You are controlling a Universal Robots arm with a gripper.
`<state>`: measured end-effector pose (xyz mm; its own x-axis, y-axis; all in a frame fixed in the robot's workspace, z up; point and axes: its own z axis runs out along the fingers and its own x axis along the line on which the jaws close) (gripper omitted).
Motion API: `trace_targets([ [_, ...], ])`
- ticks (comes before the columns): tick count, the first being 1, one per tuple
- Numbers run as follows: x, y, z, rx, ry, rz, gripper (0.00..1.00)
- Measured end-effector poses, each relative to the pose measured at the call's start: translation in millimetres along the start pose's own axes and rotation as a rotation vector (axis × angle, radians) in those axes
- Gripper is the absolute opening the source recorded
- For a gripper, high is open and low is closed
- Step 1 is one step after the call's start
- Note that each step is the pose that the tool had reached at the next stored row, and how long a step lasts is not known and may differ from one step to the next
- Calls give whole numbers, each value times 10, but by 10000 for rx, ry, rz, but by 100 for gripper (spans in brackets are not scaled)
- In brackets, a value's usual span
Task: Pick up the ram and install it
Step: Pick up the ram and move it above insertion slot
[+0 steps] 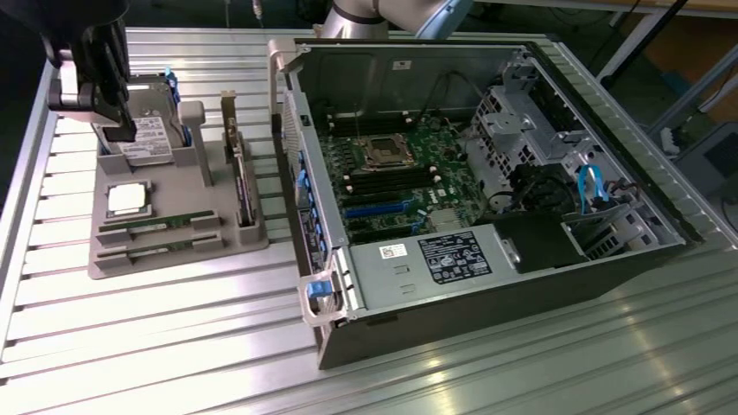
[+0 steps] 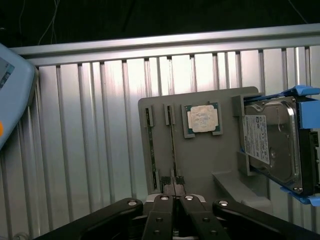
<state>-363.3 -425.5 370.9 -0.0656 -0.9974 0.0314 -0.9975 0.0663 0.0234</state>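
Note:
Two ram sticks, thin and green, stand on edge in slots of a grey tray (image 1: 127, 264): one ram stick (image 1: 154, 226) nearer the processor, the other ram stick (image 1: 159, 245) beside it. In the wrist view the two show edge-on as a ram stick (image 2: 172, 145) and a ram stick (image 2: 151, 150). My gripper (image 1: 116, 121) hangs high above the tray's ram end, over the ram sticks. Its black fingertips (image 2: 168, 191) are pressed together in line with one stick's end, and my gripper (image 2: 174, 191) is shut and holds nothing.
The tray (image 2: 160, 105) also holds a silver processor (image 1: 127, 199), a hard drive (image 1: 150, 143) in a blue frame and a green card with a bracket (image 1: 238, 169). The open computer case (image 1: 461, 173) lies at the exterior view's right. A pale blue device (image 2: 12, 95) sits off the table edge.

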Motion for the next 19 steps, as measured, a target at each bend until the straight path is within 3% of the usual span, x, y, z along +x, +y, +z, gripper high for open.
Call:
trace_targets([
  [1, 0, 0, 0, 0, 0, 0, 17],
  [11, 0, 0, 0, 0, 0, 0, 17],
  [13, 0, 0, 0, 0, 0, 0, 19],
  [14, 0, 0, 0, 0, 0, 0, 25],
  [19, -1, 0, 0, 6, -8, -81, 25],
])
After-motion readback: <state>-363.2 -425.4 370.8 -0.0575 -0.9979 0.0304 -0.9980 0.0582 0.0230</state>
